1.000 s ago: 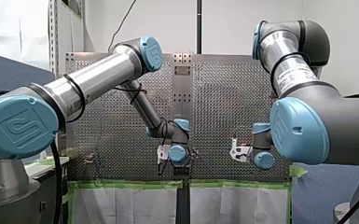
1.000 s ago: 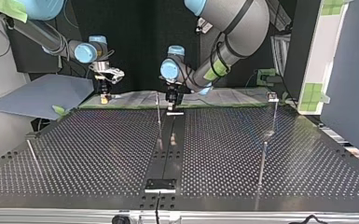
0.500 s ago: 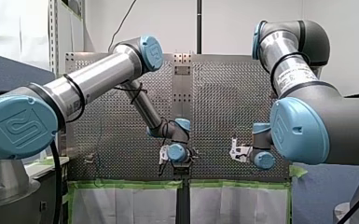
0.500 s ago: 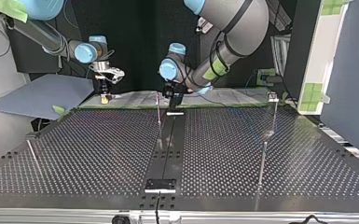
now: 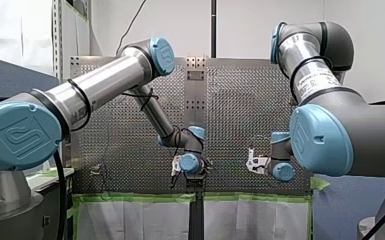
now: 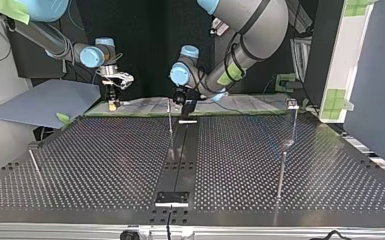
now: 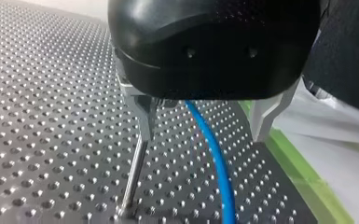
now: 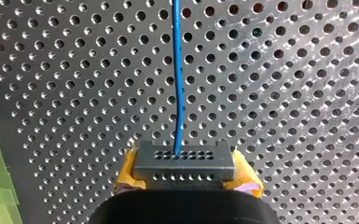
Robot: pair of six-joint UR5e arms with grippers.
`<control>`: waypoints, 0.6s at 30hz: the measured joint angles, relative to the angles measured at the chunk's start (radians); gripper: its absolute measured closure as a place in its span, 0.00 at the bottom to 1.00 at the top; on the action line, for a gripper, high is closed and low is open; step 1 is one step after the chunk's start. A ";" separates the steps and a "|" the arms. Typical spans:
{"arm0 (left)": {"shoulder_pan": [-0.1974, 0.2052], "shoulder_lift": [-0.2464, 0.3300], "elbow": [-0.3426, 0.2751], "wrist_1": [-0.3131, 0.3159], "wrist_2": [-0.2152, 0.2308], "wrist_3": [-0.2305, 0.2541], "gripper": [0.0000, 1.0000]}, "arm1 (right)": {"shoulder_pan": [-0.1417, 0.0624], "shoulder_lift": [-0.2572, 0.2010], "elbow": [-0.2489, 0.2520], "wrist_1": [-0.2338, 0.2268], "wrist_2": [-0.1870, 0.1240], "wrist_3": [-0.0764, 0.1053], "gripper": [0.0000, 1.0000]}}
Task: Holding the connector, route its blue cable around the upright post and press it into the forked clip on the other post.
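My right pincer (image 8: 185, 175) is clamped on the grey connector (image 8: 184, 162), with a yellow pad pressed to each of its ends. Only the right wrist view shows that grip. From the connector's face the blue cable (image 8: 177, 79) runs straight ahead of the pincer over the perforated table (image 8: 284, 70).

My left pincer (image 7: 204, 136) stands wide, its two metal fingers (image 7: 145, 114) well apart. The cable passes down between them and touches neither. A thin upright post (image 7: 134, 173) rises to just under one fingertip; I cannot tell whether they meet. Beyond the other finger lies a strip of green tape (image 7: 303, 177), with a white sheet (image 7: 335, 140) past it.

The top view adds what the wrist views lack. Both pincers hang low over the table's far edge, well apart, and the post is just beside my left pincer, on the side toward my right one. The cable is too thin to trace there. Well off to my left pincer's other side stands a second post (image 6: 294, 120) with a small head, whose fork I cannot make out. A plain rod (image 6: 281, 175) stands nearer the camera.

The front view shows only elbows and wrists, so neither grip reads there.

A black backdrop (image 6: 150, 40) hangs behind the arms, and a blue-grey panel (image 6: 45, 102) lies beside my right pincer. In the front view a white wall (image 5: 250, 25) rises beyond the table.
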 joint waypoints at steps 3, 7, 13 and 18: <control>0.000 0.002 0.000 0.000 -0.010 -0.002 0.00 | 0.000 0.000 0.000 0.001 0.000 -0.001 0.69; -0.001 0.005 -0.005 0.003 -0.019 -0.002 0.00 | 0.000 0.000 0.000 0.002 0.000 -0.001 0.69; -0.003 0.009 -0.012 0.005 -0.025 -0.002 0.00 | -0.001 0.001 0.000 0.002 -0.001 -0.001 0.69; 0.001 0.034 -0.041 0.029 -0.021 -0.016 0.00 | 0.000 0.001 0.000 0.002 -0.001 -0.001 0.69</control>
